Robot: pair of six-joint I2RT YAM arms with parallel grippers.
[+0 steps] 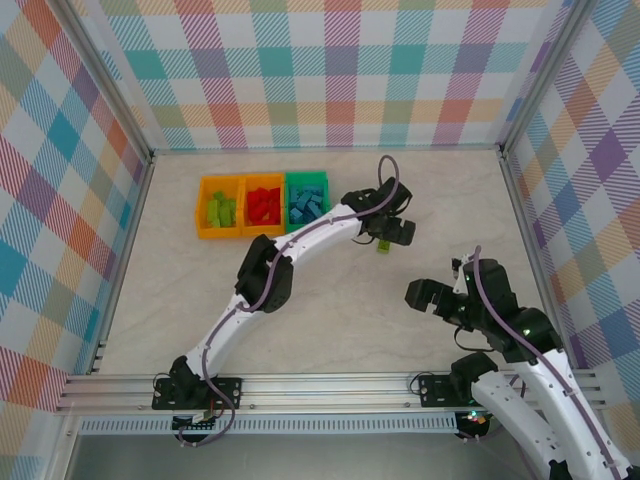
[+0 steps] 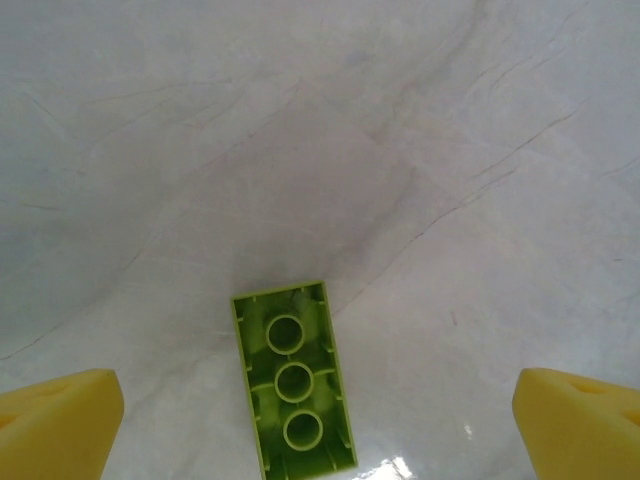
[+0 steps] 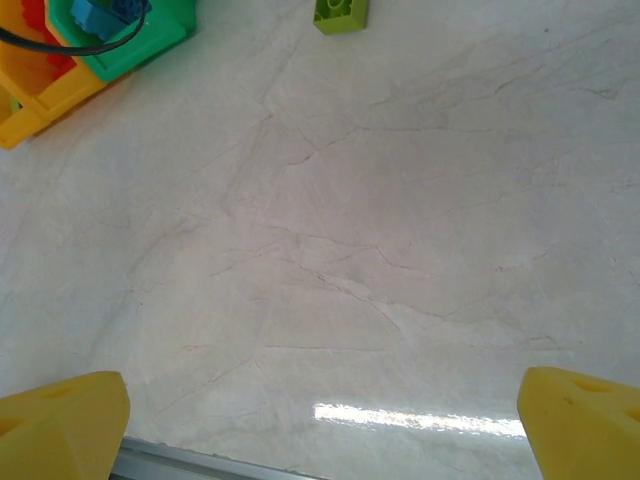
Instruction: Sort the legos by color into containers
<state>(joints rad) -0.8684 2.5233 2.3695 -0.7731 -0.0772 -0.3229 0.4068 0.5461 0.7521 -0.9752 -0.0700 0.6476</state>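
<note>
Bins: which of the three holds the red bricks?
The middle orange bin; the left orange bin holds lime green bricks, the green bin blue bricks.

the table (image 1: 330,330) has a pale top that looks like stone, with thin grey lines running across it. a bright spot of light (image 3: 420,418) shines on it. walls (image 1: 340,70) with checks in pink, blue, green and orange stand on three sides. a silver metal rail (image 1: 330,388) runs along the near edge
</note>
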